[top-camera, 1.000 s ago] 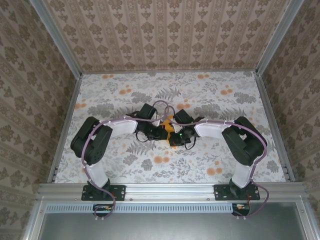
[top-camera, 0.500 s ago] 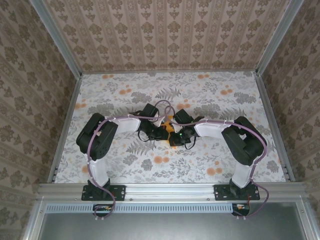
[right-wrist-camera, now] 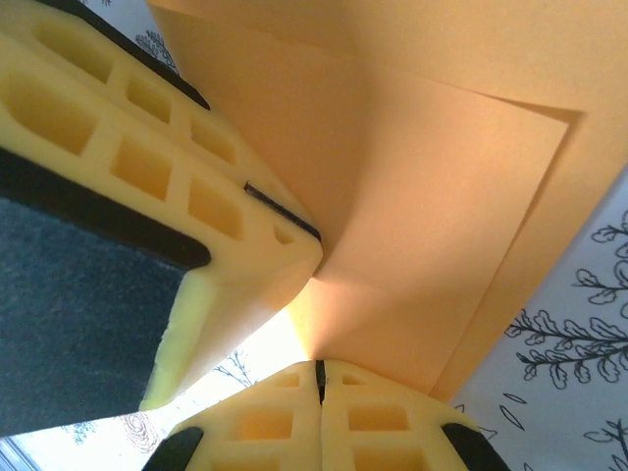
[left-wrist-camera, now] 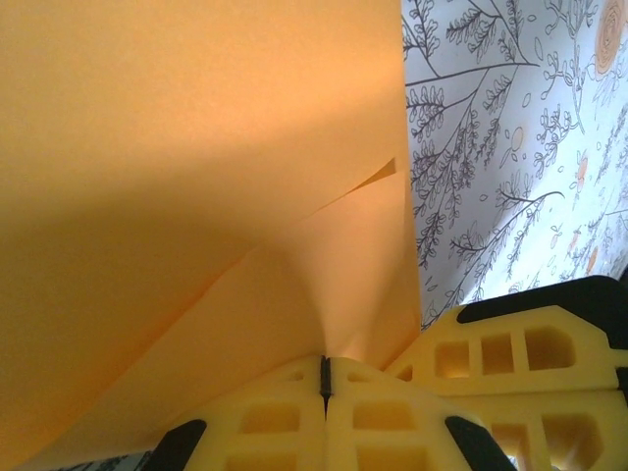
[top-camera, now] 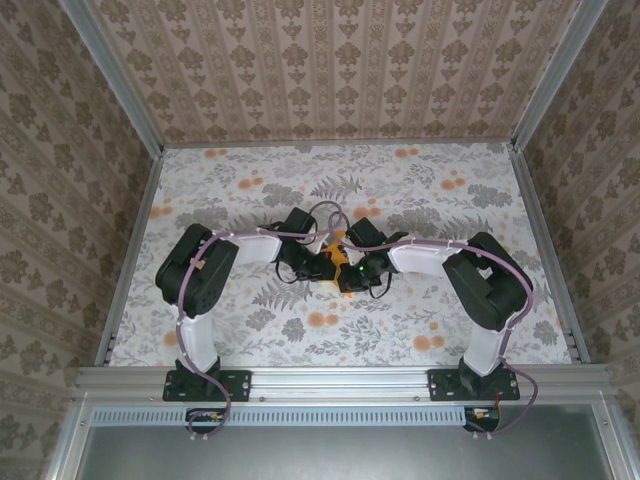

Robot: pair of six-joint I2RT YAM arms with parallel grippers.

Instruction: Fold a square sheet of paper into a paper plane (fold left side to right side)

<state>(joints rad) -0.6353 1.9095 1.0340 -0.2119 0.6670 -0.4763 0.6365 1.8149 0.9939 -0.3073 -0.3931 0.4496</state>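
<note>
Over the last second the left arm's elbow has swung in toward 3 o'clock in the top view. Its wrist has crept the same way, so the left pincer now crowds the right pincer at mid-bench. The orange sheet of paper shows between them as a small bright patch, smaller than a second ago. I judge the left side is being carried across toward the right and the fold is closing, though no crease looks pressed flat yet.

The left pincer is clenched on the sheet: its yellow fingers meet at a dark seam and the paper fans up out of that seam toward 12 o'clock. The right pincer is likewise clenched on the paper, with the left arm's fingers just beside it at 10 o'clock.

The paper is thin, matte and limp, bowing in soft curves. Straight cut edges and one sharp corner show overlapping layers. The fingers are ribbed yellow plastic with square hollows. The bench wears a grey floral cloth dotted with orange blooms.
</note>
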